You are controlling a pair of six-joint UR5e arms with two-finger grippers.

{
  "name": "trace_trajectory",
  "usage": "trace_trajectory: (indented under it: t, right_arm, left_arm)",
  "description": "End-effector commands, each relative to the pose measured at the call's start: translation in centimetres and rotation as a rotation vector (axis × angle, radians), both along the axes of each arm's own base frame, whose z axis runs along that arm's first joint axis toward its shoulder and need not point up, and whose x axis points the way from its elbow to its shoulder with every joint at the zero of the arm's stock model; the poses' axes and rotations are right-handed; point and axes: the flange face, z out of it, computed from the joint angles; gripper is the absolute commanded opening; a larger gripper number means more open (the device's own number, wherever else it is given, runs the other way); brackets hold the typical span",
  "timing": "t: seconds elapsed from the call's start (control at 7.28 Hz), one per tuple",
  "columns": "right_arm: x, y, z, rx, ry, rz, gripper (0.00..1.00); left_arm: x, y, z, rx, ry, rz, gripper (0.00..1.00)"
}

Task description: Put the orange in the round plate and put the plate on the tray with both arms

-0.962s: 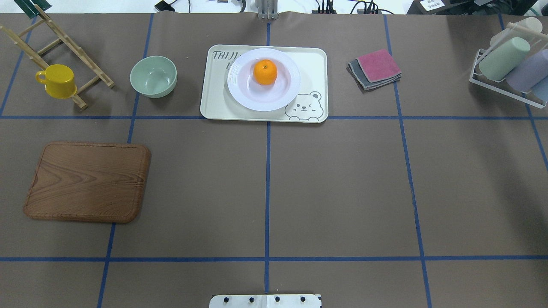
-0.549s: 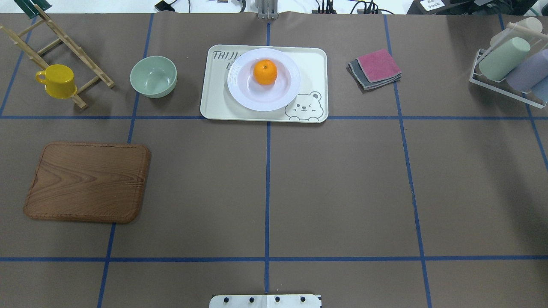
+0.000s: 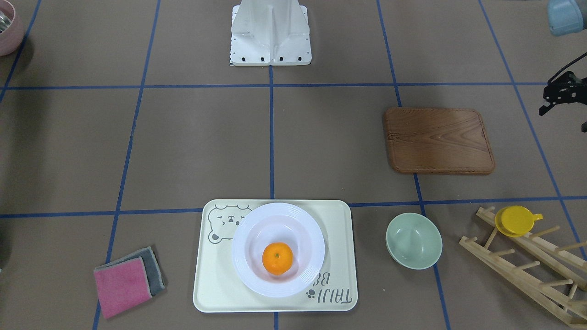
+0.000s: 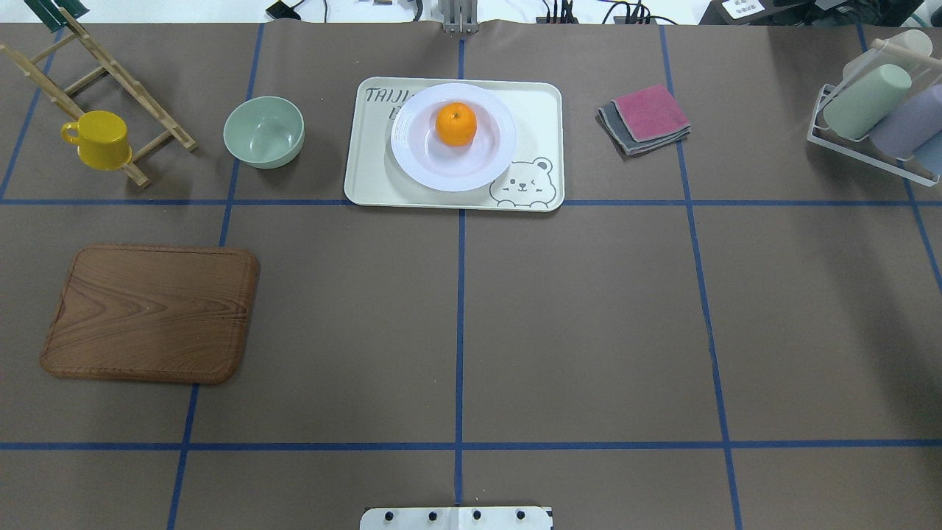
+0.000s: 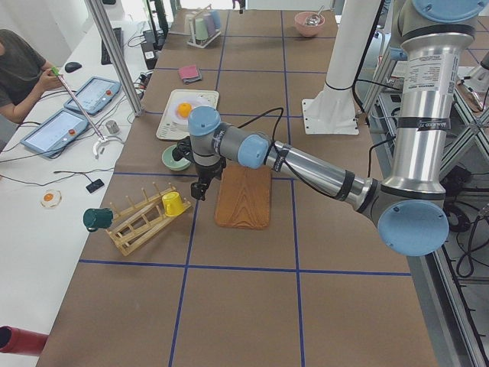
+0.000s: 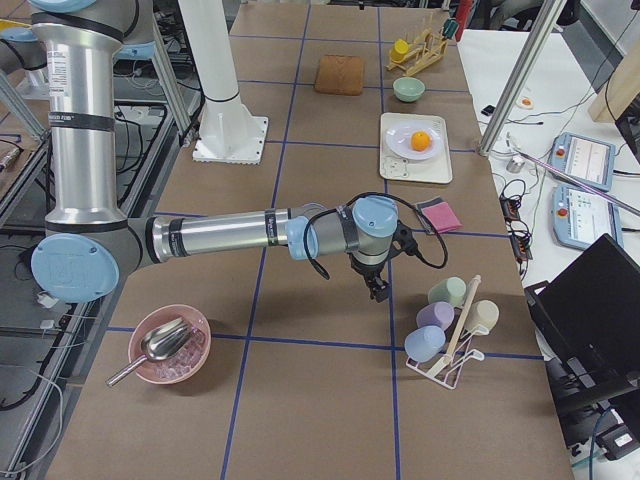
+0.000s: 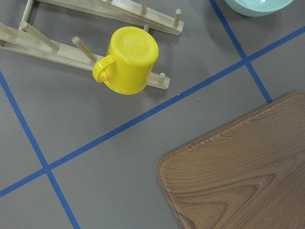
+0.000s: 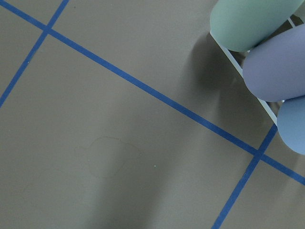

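The orange [image 4: 455, 124] [image 3: 277, 258] lies in the sunken centre of the white round plate [image 4: 412, 162] [image 3: 312, 238]. The plate rests on the cream tray [image 4: 537, 110] [image 3: 335, 229] at the table's far middle. Both grippers are well away from it. My left gripper [image 5: 197, 189] hangs over the table between the yellow cup and the wooden board; only part of it shows at the front view's right edge [image 3: 557, 98]. My right gripper [image 6: 379, 291] hovers near the cup rack. Both are open. Neither wrist view shows fingers.
A wooden board [image 4: 151, 313] lies at the near left, with a pale green bowl [image 4: 264, 131] and a yellow cup [image 4: 99, 138] on a wooden rack behind it. Folded cloths [image 4: 644, 118] and a cup rack [image 4: 876, 118] sit right. A pink bowl [image 6: 168, 345] stands near the base.
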Motion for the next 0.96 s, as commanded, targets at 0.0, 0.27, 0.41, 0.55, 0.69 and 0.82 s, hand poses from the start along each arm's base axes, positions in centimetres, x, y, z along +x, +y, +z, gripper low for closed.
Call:
trace_trajectory:
  t: [0.0, 0.27, 0.41, 0.55, 0.69, 0.82]
  right_arm:
    - [-0.1, 0.0, 0.1, -0.004, -0.008, -0.003, 1.00]
    - [0.0, 0.4, 0.0, -0.002, -0.009, -0.003, 1.00]
    - [0.0, -0.3, 0.0, -0.004, -0.001, 0.005, 1.00]
    - [0.0, -0.3, -0.4, 0.003, -0.005, 0.004, 1.00]
    - [0.0, -0.3, -1.1, 0.016, -0.010, 0.004, 1.00]
    - [0.0, -0.3, -1.2, 0.017, -0.012, 0.003, 1.00]
  left_arm:
    - [0.2, -0.8, -1.2, 0.023, 0.002, 0.000, 0.99]
    - [0.1, -0.7, -1.7, 0.031, 0.006, -0.003, 0.99]
    - [0.0, -0.5, -2.2, 0.041, 0.009, -0.003, 0.99]
    - [0.1, -0.5, -2.2, 0.041, 0.009, -0.001, 0.99]
    - [-0.1, -0.3, -0.8, 0.031, -0.013, -0.005, 0.99]
    - [0.2, -1.3, -1.7, 0.058, -0.015, -0.011, 0.99]
